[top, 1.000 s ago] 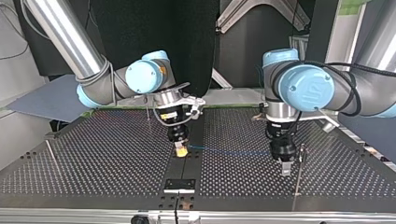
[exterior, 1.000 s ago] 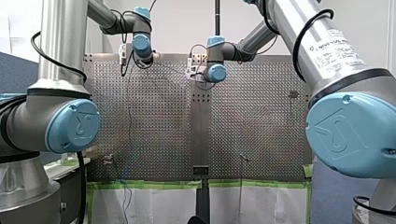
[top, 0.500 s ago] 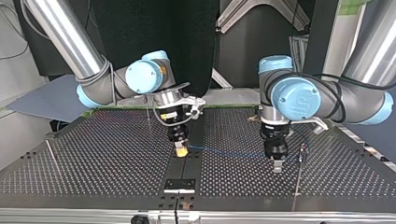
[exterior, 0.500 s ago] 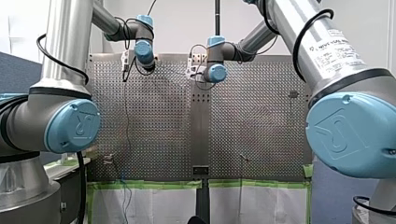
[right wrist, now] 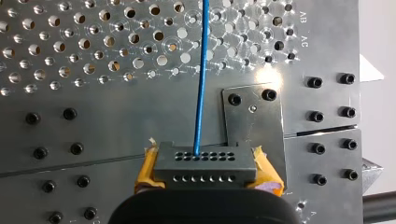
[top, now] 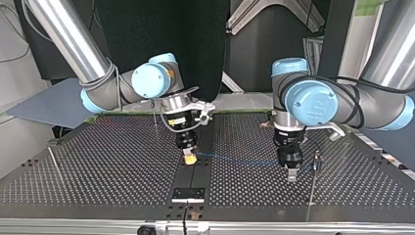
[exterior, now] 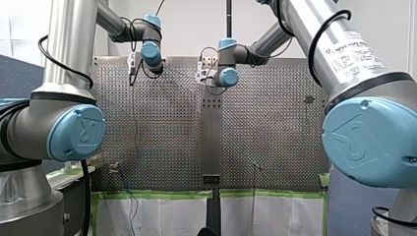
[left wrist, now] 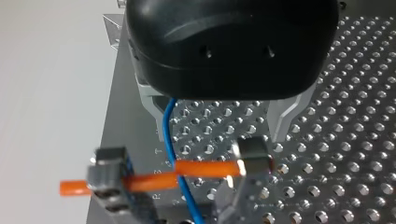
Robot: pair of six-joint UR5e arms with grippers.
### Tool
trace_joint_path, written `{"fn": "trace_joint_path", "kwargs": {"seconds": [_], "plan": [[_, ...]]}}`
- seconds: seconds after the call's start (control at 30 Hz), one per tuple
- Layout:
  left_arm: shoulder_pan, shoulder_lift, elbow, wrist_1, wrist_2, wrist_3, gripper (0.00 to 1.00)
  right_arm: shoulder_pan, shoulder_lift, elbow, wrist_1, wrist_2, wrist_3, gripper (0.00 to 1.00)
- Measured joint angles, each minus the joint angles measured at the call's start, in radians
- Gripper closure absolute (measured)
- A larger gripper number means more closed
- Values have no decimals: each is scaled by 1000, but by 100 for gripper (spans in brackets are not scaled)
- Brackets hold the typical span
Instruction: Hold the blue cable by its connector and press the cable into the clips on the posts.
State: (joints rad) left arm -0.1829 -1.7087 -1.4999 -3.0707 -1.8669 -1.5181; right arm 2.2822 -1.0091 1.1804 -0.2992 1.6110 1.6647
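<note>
Two grippers share the blue cable (top: pixel 240 160). My right gripper (top: pixel 190 157) pinches the connector (right wrist: pixel 205 167) between its yellow pads (right wrist: pixel 268 170) at the top view's middle. From there the cable runs sideways to my left gripper (left wrist: pixel 219 130), whose metal fingers (left wrist: pixel 285 116) stand wide with the cable between them. The post (top: pixel 312 191) is just beside it, so my left arm is nearer. The cable crosses an orange bar (left wrist: pixel 201 169), probably the clip, and likely needs pressing down.

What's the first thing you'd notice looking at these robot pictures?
A thin blue cable stretches over the perforated table between the two grippers in the top view. My right gripper pinches its dark connector between yellow pads. Ahead of my left gripper, a bright orange rod crosses the cable.
</note>
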Motion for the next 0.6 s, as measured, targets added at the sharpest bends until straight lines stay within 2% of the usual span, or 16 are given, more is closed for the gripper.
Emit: {"fn": "trace_joint_path", "kwargs": {"seconds": [0.23, 0.27, 0.3, 0.33, 0.4, 0.43, 0.47, 0.5, 0.53, 0.6], "plan": [[0, 15, 0, 2, 29, -3, 0, 0, 0, 0, 1, 0, 0, 100], [-1, 16, 0, 3, 30, -2, 4, 1, 0, 0, 1, 0, 0, 100], [-2, 18, 0, 3, 31, -3, 14, 1, 0, 0, 1, 0, 0, 100], [-3, 18, 0, 3, 32, -3, 14, 1, 0, 0, 1, 0, 0, 100], [-4, 19, 0, 4, 32, -5, 47, 1, 0, 0, 1, 0, 0, 100], [-4, 19, -1, 4, 32, -6, 47, 1, 0, 0, 1, 0, 0, 100], [-5, 19, -1, 4, 32, -6, 60, 1, 0, 0, 1, 0, 0, 100], [-6, 19, -1, 4, 31, -6, 79, 1, 0, 0, 1, 0, 0, 100], [-6, 19, -1, 4, 31, -6, 79, 1, 0, 0, 1, 0, 0, 100], [-8, 19, -1, 4, 31, -6, 100, 1, 0, 0, 2, 0, 0, 100]]}}
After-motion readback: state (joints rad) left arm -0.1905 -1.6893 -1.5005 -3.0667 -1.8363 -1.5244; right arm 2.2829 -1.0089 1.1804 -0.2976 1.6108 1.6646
